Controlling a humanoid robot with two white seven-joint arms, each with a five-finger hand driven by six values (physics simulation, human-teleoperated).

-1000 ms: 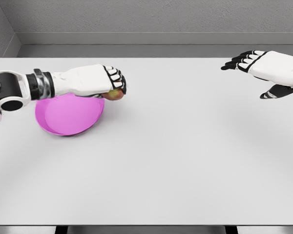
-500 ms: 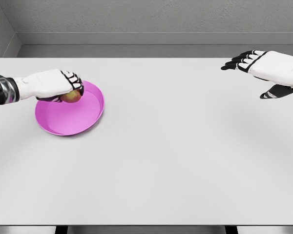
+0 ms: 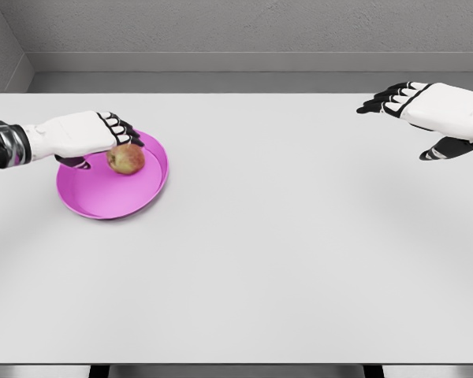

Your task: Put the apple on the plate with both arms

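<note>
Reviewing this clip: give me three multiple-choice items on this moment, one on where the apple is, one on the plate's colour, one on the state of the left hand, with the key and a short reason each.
1. Where is the apple?
A. On the bare table near the right hand
B. Inside the plate, in its upper part
C. Held up in the air at mid-table

2. What colour is the plate?
A. Pink-magenta
B. Green
C. Yellow

3. What is the left hand doing?
A. Clenched around the apple
B. Open, fingers extended above the apple
C. Resting flat at the table's near edge

Key: 1 B, the apple sits within the plate's rim. 2 A, the plate is bright pink-magenta. 3 B, the fingers are spread over the apple rather than wrapped around it. The right hand hovers at the far right.
</note>
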